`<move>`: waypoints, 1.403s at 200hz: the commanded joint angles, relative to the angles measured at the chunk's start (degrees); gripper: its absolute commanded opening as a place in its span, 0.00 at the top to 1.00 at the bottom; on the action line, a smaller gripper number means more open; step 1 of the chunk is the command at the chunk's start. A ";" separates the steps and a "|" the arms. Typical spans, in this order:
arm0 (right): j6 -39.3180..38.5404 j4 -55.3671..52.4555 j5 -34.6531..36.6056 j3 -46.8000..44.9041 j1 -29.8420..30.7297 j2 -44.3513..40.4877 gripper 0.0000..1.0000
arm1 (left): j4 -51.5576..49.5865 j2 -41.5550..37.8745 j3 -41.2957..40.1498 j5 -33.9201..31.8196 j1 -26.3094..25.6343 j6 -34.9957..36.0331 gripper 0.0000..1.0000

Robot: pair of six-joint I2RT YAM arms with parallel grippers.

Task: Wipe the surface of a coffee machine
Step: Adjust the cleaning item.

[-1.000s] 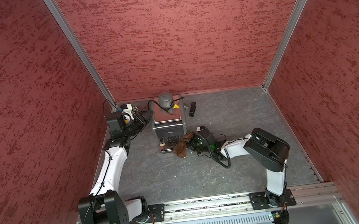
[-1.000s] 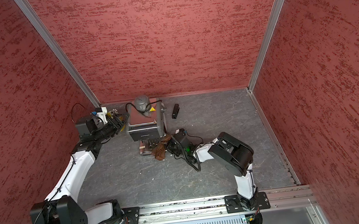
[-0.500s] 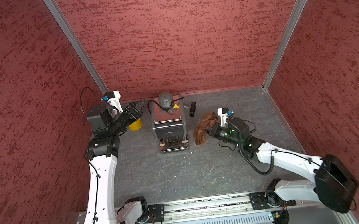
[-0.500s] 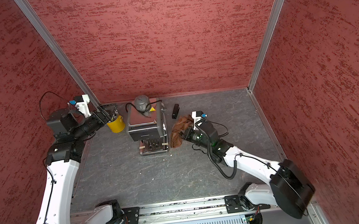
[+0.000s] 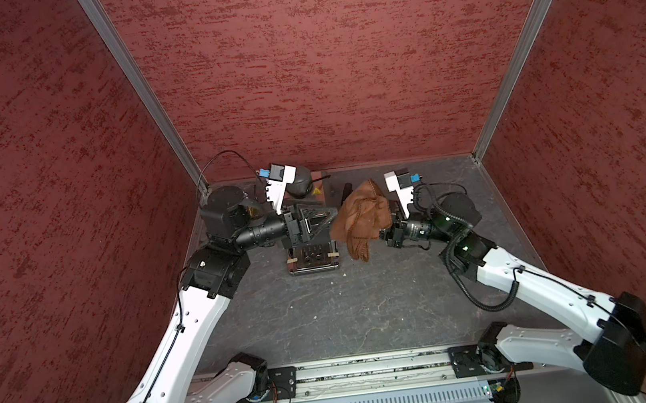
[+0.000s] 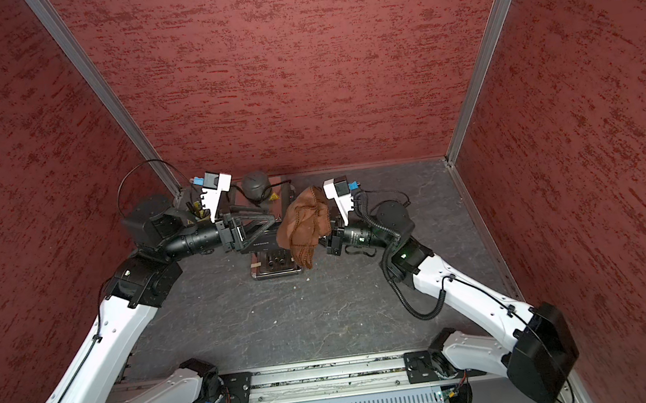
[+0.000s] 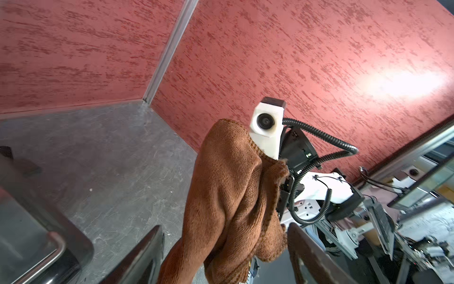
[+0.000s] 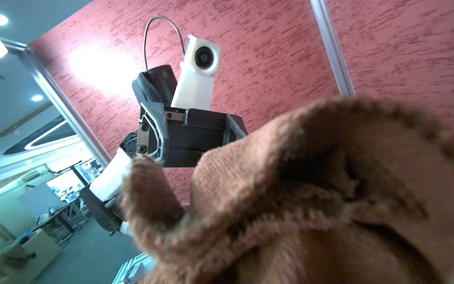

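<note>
Coffee machine (image 5: 312, 259) at back centre of table (image 5: 327, 319), top mostly hidden under left claw (image 5: 327, 215), spread, tips at cloth (image 5: 361, 216) edge; right claw (image 5: 388, 231) pinching cloth, fingertips buried; bare table in front

— Where's the brown cloth (image 5: 361, 216)?
— Bunched, hanging off R end effector (image 5: 384, 226), just beside coffee machine (image 5: 311, 259).
— And L?
— L end effector (image 5: 329, 216) over the machine, tips at cloth's edge.
</note>
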 commanded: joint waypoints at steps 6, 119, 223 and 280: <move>5.56 13.92 -7.76 -0.35 -0.24 0.60 0.96 | 4.08 -0.50 -1.85 4.57 -1.06 -0.66 0.27; 8.09 12.23 -2.57 0.18 -0.21 1.22 0.94 | 7.06 2.64 -3.32 11.87 -6.99 0.24 0.46; 8.04 8.59 1.73 0.18 -0.25 0.06 0.73 | 6.76 2.74 -3.06 5.55 -7.37 1.59 0.99; -2.15 -8.31 13.77 -0.14 -0.43 -6.02 0.40 | 12.82 -4.02 -8.64 -0.21 3.42 -6.71 1.00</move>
